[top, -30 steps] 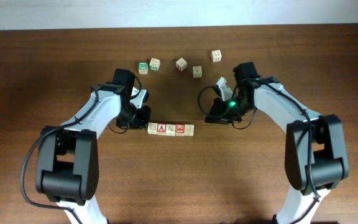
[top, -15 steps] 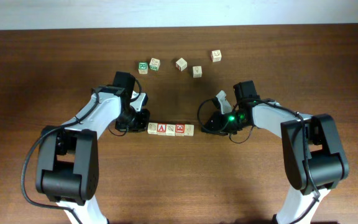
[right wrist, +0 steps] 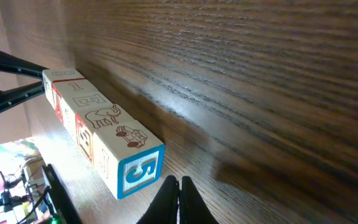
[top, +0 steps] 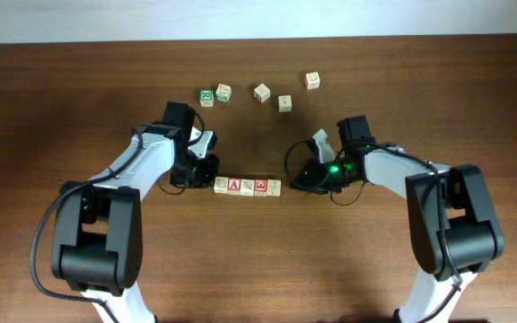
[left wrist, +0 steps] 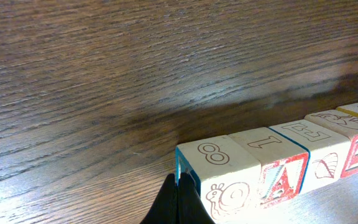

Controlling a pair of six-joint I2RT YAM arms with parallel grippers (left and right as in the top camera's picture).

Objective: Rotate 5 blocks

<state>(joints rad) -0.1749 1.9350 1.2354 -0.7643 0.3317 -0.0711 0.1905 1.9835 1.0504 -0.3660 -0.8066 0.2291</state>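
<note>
Five blocks (top: 248,187) lie touching in a straight row near the middle of the counter (top: 79,72). From the left wrist, the snail block (left wrist: 219,168) at the row's end reads "8" on top, with a snail drawn on its side and a blue-edged end face. Next to it, the A block (left wrist: 277,163) reads "1" on top and has a red "A" in a red border on its side. Beyond these are a shell picture and a red-bordered face, cut off by the frame.

From the right wrist, the blue-faced block (right wrist: 129,163) at the other end carries a blue character, perhaps "5", with a small car on top. An elephant is on the next block.

The left pincer (left wrist: 179,199) is together, its tip against the snail block's end face. The right pincer (right wrist: 179,196) is also together, just beside the blue face; whether it touches cannot be told.

A second ago the right arm sat nearer the far edge. It has since come down to the row's right end, and the row has stayed put. Loose cubes (top: 261,91), one a green-printed cube (top: 206,96), sit near the far edge.
</note>
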